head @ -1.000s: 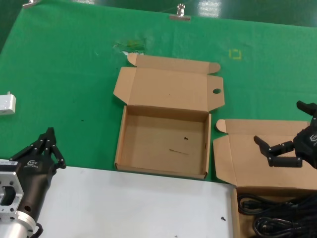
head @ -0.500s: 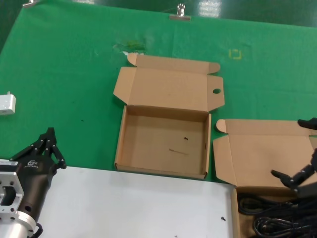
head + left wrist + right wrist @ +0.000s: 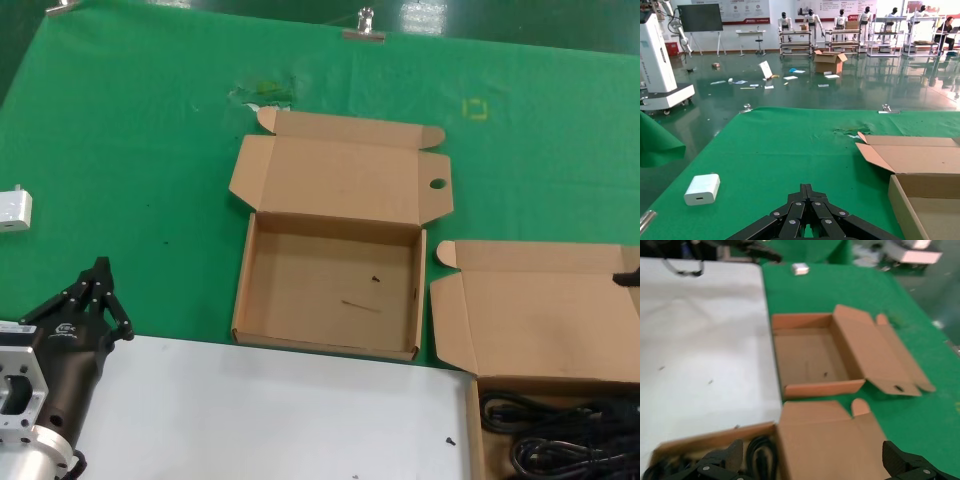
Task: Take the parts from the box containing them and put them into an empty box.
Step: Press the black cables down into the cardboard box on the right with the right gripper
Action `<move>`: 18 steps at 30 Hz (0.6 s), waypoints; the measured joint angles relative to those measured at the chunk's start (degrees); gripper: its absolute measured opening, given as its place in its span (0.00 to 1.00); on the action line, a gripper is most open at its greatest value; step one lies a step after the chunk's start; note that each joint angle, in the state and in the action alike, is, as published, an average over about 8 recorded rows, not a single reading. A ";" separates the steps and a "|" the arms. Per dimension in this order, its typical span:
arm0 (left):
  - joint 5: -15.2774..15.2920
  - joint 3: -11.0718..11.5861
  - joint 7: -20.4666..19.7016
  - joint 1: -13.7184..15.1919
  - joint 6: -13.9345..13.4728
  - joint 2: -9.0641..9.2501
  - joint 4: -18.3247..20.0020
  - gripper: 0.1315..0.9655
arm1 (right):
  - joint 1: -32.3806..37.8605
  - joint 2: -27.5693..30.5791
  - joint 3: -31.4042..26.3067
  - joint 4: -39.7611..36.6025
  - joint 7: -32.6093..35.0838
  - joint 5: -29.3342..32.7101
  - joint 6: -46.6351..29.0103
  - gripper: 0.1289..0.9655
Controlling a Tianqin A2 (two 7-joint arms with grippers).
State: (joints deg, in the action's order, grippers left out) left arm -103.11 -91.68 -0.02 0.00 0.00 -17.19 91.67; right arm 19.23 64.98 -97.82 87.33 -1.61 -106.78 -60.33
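Observation:
The empty box lies open mid-table on the green mat, its lid flap with a round hole folded back. To its right, the box containing the parts shows its flat lid, with black coiled cords in the tray below. In the right wrist view my right gripper hangs open over that lid, jaws spread wide, nothing between them, and the cords lie beside one finger. In the head view only a black tip shows at the right edge. My left gripper rests shut at the lower left, holding nothing.
A white board covers the near table edge between the arms. A white adapter lies on the mat far left, also in the left wrist view. A metal clip holds the mat's far edge.
My right gripper has slid rightward above the right box's lid, almost leaving the head view. The left arm and both boxes have stayed put.

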 joint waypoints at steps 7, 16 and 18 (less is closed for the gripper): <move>0.00 0.00 0.00 0.00 0.00 0.00 0.00 0.01 | 0.50 1.73 -1.93 -0.51 2.17 0.98 -4.65 1.00; 0.00 0.00 0.00 0.00 0.00 0.00 0.00 0.01 | -1.04 2.00 -3.01 -0.45 4.15 1.58 -6.49 1.00; 0.00 0.00 0.00 0.00 0.00 0.00 0.00 0.01 | -1.15 1.98 -3.05 -0.44 4.27 1.63 -6.59 1.00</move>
State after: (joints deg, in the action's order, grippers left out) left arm -103.11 -91.68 -0.02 0.00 0.00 -17.19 91.67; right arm 18.08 66.97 -100.87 86.88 2.66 -105.16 -66.92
